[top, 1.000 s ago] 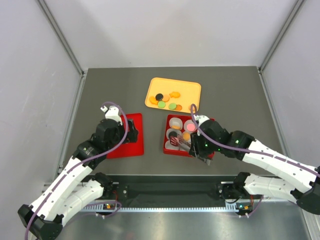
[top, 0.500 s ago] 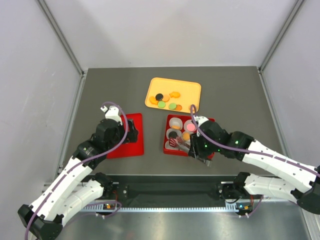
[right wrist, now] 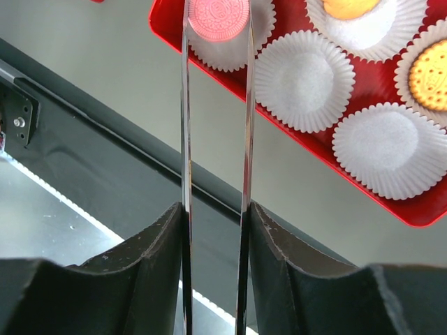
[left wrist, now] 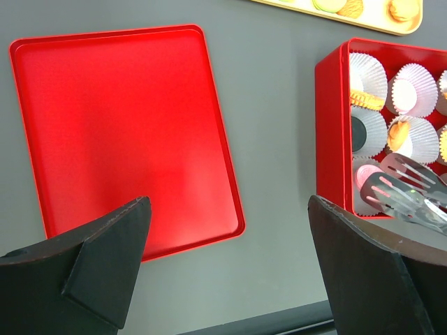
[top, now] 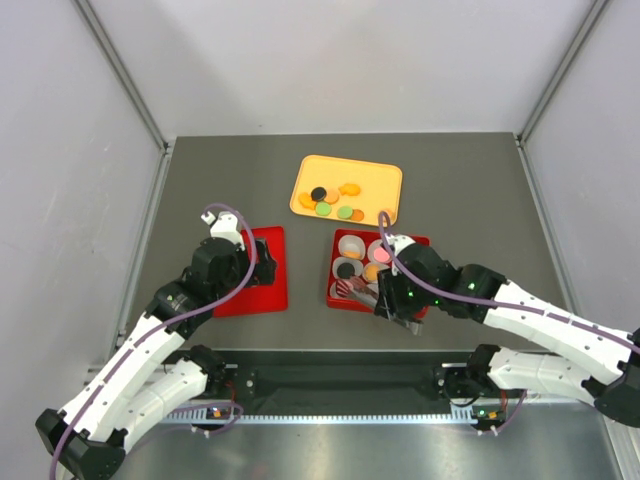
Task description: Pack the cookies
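Pink cookie (right wrist: 220, 19) sits pinched in the tongs (right wrist: 185, 125), clamped by your right gripper (right wrist: 215, 230), over a corner paper cup (right wrist: 216, 56) in the red box (right wrist: 166, 17); centre it, then ease the squeeze gently

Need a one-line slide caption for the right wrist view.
Right pincer squeezes metal tongs with a pink cookie between their tips, over a white paper cup in the red box.

Bright, even light — soft, faint shadows
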You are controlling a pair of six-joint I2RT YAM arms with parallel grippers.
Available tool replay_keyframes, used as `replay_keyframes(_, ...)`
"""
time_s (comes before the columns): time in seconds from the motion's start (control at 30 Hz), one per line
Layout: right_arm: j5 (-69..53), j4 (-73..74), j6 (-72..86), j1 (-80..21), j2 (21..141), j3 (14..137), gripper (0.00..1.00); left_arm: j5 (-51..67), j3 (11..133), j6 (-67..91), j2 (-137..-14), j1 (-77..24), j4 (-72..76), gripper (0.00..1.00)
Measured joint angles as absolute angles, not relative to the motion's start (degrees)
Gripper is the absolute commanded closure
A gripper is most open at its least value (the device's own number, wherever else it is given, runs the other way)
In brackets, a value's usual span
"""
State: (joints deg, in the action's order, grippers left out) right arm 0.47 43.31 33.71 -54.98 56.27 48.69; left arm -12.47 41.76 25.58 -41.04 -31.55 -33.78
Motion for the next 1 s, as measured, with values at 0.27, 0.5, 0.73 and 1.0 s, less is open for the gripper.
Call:
replay_keyframes(0.27,0.32,42.87,33.74,-55.13,56.38,48.29,0.58,-12.47,41.76,25.58,-41.04,-31.55,-33.80,0.01)
replay_keyframes(0.5,0.34,42.89,33.76,-55.13,56.38,48.29,0.57,-12.47,41.76,25.61,-41.04,-31.55,-33.80,0.01)
replay_keyframes(0.73,0.36,42.89,33.76,-55.22,56.38,48.29,0.55,-12.47,41.76,25.61,-41.04,-31.55,-33.78,0.01)
replay_keyframes(1.0,0.38,43.05,33.74,-55.35,56.31,48.31,0.54,-12.47,41.76,25.58,-41.04,-31.55,-33.80,0.01)
